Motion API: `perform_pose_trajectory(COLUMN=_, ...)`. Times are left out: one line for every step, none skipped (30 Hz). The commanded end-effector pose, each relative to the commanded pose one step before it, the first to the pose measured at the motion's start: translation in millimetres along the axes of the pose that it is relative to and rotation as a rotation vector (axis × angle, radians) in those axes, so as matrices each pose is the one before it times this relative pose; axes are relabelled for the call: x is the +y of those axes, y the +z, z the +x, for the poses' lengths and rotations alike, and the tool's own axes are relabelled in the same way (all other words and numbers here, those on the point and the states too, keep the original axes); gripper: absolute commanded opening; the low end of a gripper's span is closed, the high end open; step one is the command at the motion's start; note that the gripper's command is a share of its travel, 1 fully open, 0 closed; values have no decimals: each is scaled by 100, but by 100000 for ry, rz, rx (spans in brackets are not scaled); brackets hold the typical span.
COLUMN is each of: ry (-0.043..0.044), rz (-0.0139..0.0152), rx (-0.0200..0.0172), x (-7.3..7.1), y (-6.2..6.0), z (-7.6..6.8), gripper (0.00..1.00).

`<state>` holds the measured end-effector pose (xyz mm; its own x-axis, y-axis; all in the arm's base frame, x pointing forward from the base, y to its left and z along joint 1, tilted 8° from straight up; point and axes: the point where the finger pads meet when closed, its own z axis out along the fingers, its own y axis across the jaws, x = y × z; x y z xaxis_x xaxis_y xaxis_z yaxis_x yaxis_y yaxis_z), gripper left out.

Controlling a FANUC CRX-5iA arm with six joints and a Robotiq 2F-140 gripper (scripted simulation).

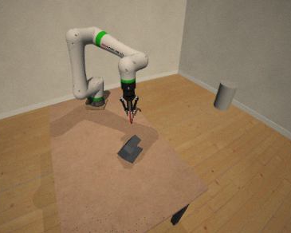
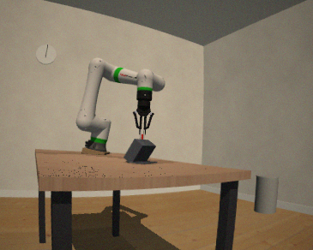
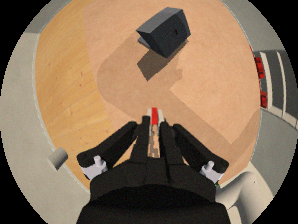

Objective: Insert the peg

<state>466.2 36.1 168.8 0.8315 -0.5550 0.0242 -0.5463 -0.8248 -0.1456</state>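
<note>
Above the table [image 2: 118, 171], gripper [image 2: 142, 127] is pinched on the red peg [image 2: 142, 134], which hangs point-down over the table behind the dark sloped panel [image 2: 140, 151], on the robot base's side, apart from it. Grey cylinder [image 2: 266, 193] stands far right on the floor.
</note>
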Motion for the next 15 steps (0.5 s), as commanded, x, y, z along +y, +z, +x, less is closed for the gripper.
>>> perform_pose_trajectory(ry=3, rz=3, rx=-19, x=-13, y=-903, z=6, gripper=0)
perform_pose_trajectory(ry=226, rz=92, rx=-37, x=28, y=624, z=4, gripper=0)
perform_pose_trajectory(ry=685, rz=231, rx=-244, x=75, y=62, z=-4, gripper=0)
perform_pose_trajectory(ry=1142, rz=387, rx=-405, x=124, y=103, z=-6, gripper=0)
perform_pose_trajectory(ry=1375, rz=468, rx=-484, x=147, y=121, z=-5, gripper=0)
perform_pose_trajectory(ry=1377, rz=470, rx=-482, x=145, y=119, z=-3, gripper=0)
perform_pose_trajectory(ry=1378, rz=473, rx=-479, x=143, y=116, z=0, gripper=0)
perform_pose_trajectory(ry=1380, rz=476, rx=-477, x=141, y=114, z=2, gripper=0)
perform_pose_trajectory(ry=1381, rz=479, rx=-475, x=139, y=111, z=5, gripper=0)
perform_pose_trajectory(ry=1383, rz=482, rx=-472, x=137, y=109, z=7, gripper=0)
perform_pose_trajectory(ry=1384, rz=485, rx=-470, x=135, y=106, z=9, gripper=0)
perform_pose_trajectory(ry=0, rz=0, rx=0, x=0, y=0, z=0, gripper=0)
perform_pose_trajectory(ry=0, rz=0, rx=0, x=0, y=0, z=0, gripper=0)
perform_pose_trajectory(ry=1385, rz=488, rx=-468, x=133, y=103, z=12, gripper=0)
perform_pose_trajectory(ry=1387, rz=491, rx=-465, x=131, y=101, z=14, gripper=0)
